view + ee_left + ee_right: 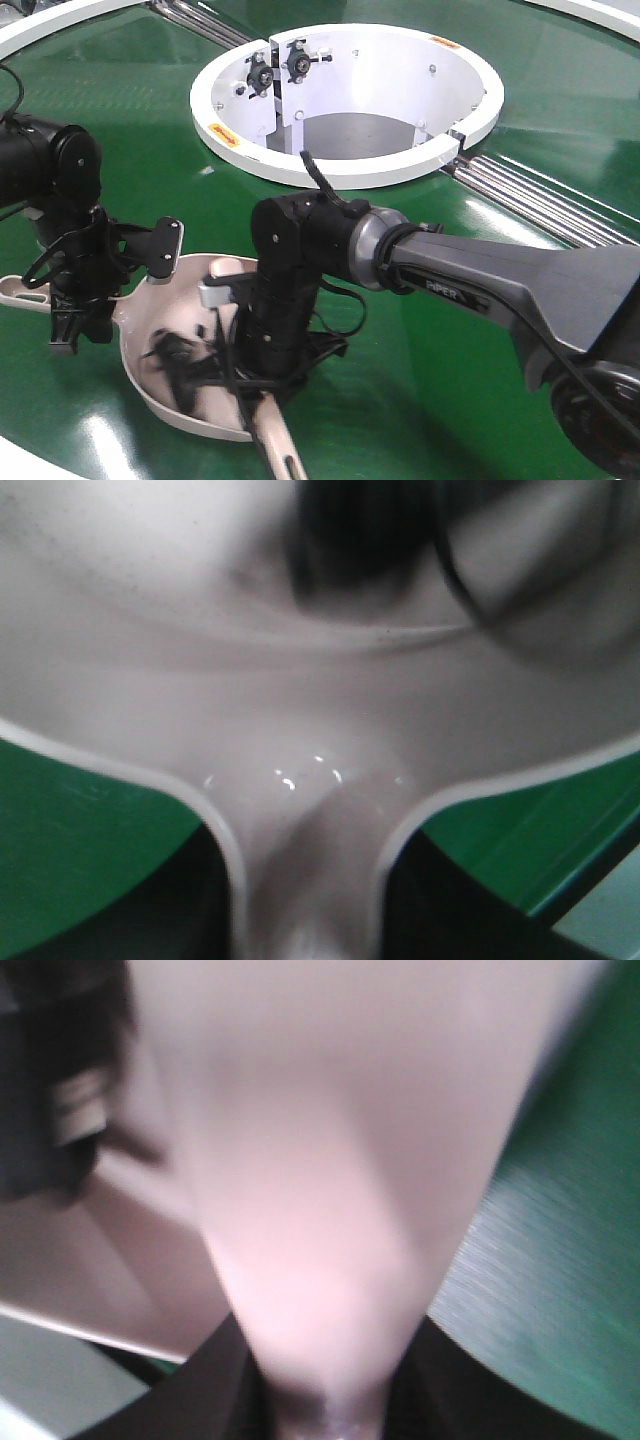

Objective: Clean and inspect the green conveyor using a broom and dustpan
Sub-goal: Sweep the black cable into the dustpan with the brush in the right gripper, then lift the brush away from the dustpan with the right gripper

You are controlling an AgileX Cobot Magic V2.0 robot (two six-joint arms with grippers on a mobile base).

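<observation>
Beige dustpan (150, 388), gripped by your left end effector (75, 322), holds the bristles (185, 360) beneath your right end effector (262, 385), closed on the broom (276, 437): likely sweeping-in. Next, lift level.

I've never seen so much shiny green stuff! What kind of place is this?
Probably a factory or sorting hall. The green conveyor has steel rollers and a white ring opening, and robot arms hold a broom and dustpan.
</observation>
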